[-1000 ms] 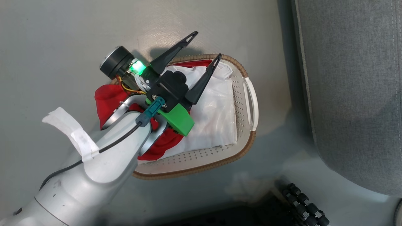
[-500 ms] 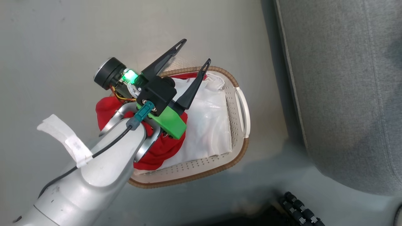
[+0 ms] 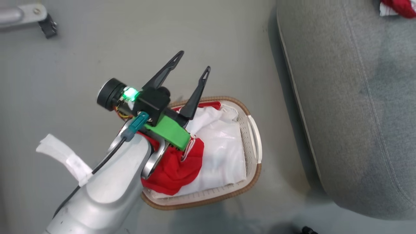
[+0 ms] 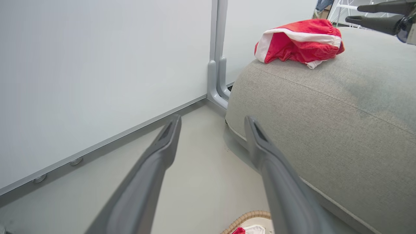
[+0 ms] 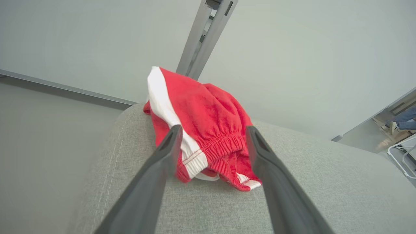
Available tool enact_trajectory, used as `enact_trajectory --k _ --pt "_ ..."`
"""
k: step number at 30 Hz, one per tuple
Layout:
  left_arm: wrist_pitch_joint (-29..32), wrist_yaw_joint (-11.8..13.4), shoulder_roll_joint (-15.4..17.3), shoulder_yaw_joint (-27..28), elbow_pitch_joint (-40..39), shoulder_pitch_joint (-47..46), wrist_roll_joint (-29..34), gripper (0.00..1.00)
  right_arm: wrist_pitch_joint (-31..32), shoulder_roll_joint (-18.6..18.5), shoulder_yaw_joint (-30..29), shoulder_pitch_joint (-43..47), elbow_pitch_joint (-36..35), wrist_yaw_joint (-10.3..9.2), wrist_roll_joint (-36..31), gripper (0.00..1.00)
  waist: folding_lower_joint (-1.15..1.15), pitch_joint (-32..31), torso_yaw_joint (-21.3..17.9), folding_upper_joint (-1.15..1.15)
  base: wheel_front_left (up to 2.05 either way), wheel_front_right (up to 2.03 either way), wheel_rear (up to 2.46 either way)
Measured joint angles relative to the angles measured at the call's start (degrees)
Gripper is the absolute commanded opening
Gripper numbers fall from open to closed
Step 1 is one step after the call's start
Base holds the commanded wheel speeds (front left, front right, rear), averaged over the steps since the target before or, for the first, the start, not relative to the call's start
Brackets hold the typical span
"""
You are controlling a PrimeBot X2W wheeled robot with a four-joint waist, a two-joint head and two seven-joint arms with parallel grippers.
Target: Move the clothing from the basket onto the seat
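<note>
One piece of the red and white clothing (image 5: pixel 208 130) lies crumpled on the grey seat (image 5: pixel 292 182), near its far edge (image 4: pixel 299 42) (image 3: pixel 399 6). My right gripper (image 5: pixel 213 128) is open, with that garment beyond its fingertips; it also shows in the left wrist view (image 4: pixel 352 13). A second red piece of clothing (image 3: pixel 175 169) lies in the basket (image 3: pixel 252 169) on the floor, beside the white liner (image 3: pixel 224 152). My left gripper (image 3: pixel 194 61) (image 4: pixel 213 119) is open and empty, raised above the basket's far end, pointing at the seat's corner (image 4: pixel 325 123).
The basket stands on the grey floor just left of the seat (image 3: pixel 351 97). A white wall panel with a grey metal post (image 4: pixel 217 65) runs behind. A metal foot (image 3: pixel 22 14) sits on the floor at far left. A person's feet (image 5: pixel 399 123) and a white rack (image 5: pixel 403 156) are far off.
The head camera has shifted, so the basket sits lower in the picture and a red garment on the seat has come into view. My right gripper has opened. The left gripper stays open.
</note>
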Motion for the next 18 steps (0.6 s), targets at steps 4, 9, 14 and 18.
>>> enact_trajectory --k 4,9,14,18 --pt "-0.01 0.31 -0.46 4.64 -1.30 3.60 -0.04 1.00 0.00 2.18 0.93 -1.09 -0.85 0.00 1.92 1.00 0.00 -3.64 1.27 0.00 0.00 0.00 0.00" --pt "-0.10 0.65 -0.68 11.36 -2.20 8.90 0.34 1.00 0.00 5.82 1.85 -1.22 -0.98 0.00 2.82 1.00 0.00 -8.15 3.03 0.00 0.00 0.00 0.00" --pt "-0.10 0.59 -1.41 16.96 -1.96 13.86 1.68 1.00 0.00 10.43 1.61 0.71 -2.05 0.00 2.07 1.00 0.00 -12.07 4.89 0.00 0.00 0.00 0.00" --pt "-0.10 0.68 -2.61 21.56 -2.02 18.22 3.34 1.00 0.00 15.21 0.91 4.63 -4.54 0.00 2.10 1.00 0.00 -14.96 6.38 0.00 0.00 0.00 0.00"
